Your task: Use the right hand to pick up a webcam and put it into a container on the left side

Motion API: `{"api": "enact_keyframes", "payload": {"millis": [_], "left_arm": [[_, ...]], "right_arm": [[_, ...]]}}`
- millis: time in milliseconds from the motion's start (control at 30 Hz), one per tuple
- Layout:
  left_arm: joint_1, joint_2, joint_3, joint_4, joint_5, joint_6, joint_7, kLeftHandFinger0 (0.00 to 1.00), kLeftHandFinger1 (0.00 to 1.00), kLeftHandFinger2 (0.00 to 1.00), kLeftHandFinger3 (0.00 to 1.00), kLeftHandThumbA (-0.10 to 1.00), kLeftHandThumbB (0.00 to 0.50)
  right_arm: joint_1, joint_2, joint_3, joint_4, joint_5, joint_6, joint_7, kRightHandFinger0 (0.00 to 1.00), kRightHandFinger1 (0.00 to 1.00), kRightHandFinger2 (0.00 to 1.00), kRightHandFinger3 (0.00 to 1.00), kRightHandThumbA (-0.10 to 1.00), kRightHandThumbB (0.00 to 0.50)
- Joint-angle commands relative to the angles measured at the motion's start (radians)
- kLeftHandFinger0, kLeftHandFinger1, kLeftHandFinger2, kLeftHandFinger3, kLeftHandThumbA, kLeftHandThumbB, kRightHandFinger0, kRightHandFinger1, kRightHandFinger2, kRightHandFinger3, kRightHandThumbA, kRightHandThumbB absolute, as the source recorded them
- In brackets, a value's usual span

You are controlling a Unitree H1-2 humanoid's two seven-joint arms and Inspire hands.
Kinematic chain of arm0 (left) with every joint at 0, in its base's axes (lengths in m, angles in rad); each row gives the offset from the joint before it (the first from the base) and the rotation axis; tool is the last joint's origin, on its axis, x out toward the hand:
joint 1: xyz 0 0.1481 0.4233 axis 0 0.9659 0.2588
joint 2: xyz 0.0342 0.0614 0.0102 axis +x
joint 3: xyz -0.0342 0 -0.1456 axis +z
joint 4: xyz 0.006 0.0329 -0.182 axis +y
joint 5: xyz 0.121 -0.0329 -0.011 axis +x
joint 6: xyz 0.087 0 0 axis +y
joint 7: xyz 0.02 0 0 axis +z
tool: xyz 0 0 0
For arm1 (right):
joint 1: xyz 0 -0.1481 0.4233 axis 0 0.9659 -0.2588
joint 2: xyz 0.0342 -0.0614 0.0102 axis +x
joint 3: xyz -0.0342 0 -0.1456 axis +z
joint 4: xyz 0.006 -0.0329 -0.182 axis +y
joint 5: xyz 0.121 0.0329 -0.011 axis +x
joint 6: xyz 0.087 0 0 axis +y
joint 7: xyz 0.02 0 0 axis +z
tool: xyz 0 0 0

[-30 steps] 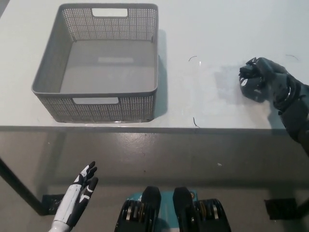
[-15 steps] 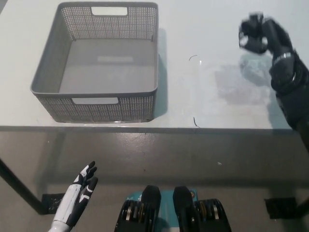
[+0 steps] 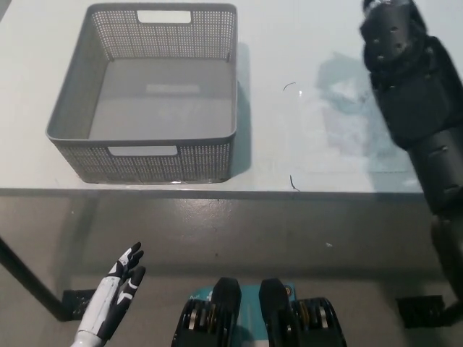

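Note:
My black right hand (image 3: 389,32) is raised high above the table's far right, close to the picture's top edge, with its back toward the camera. Its fingers are curled shut. The black webcam is no longer on the table and cannot be told apart from the dark hand around it. The grey mesh basket (image 3: 145,155) stands on the left part of the white table (image 3: 289,144), well to the left of the right hand, and holds nothing. My white left hand (image 3: 119,289) rests open at the lower left, below the table's front edge.
The basket has cut-out handles on its near and far walls. A shiny smeared patch (image 3: 347,108) lies on the table under the right arm. The table's front edge (image 3: 239,191) runs across the picture's middle, with dark floor below it.
The right hand has lifted the webcam off the table's right side and risen up and toward the camera. The left hand and the basket have stayed in place.

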State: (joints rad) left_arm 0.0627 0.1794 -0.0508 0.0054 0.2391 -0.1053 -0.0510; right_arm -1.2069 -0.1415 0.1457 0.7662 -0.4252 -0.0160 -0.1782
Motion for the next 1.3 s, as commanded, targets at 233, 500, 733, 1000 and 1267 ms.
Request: {"api": "enact_keyframes", "payload": {"millis": [233, 500, 733, 1000, 1267], "left_arm": [[-0.003, 0.015, -0.026, -0.051, -0.001, 0.028, -0.037, 1.00, 1.00, 1.00, 1.00, 1.00, 0.088], [-0.018, 0.024, -0.058, -0.053, 0.029, 0.027, -0.045, 1.00, 1.00, 1.00, 1.00, 0.99, 0.082], [-0.044, 0.027, -0.087, -0.054, 0.039, 0.029, -0.060, 1.00, 1.00, 1.00, 1.00, 0.96, 0.075], [-0.072, 0.040, -0.109, -0.056, 0.057, 0.033, -0.071, 1.00, 1.00, 1.00, 1.00, 0.95, 0.082], [-0.096, 0.056, -0.128, -0.070, 0.074, 0.043, -0.086, 1.00, 1.00, 1.00, 1.00, 0.92, 0.056]], "right_arm": [[-0.140, 0.170, 0.042, 0.073, -0.003, -0.002, -0.028, 0.00, 0.31, 0.72, 0.75, -0.10, 0.198], [-0.163, 0.267, 0.034, 0.280, 0.032, -0.043, -0.057, 0.14, 0.39, 0.58, 0.71, -0.10, 0.171], [-0.159, 0.310, 0.043, 0.453, 0.035, -0.099, -0.114, 0.00, 0.25, 0.76, 0.73, -0.10, 0.183], [-0.094, 0.317, 0.077, 0.543, 0.022, -0.133, -0.130, 0.00, 0.29, 0.76, 0.74, -0.10, 0.192], [-0.063, 0.298, 0.105, 0.581, 0.021, -0.125, -0.114, 0.00, 0.38, 0.77, 0.74, -0.10, 0.189]]}}
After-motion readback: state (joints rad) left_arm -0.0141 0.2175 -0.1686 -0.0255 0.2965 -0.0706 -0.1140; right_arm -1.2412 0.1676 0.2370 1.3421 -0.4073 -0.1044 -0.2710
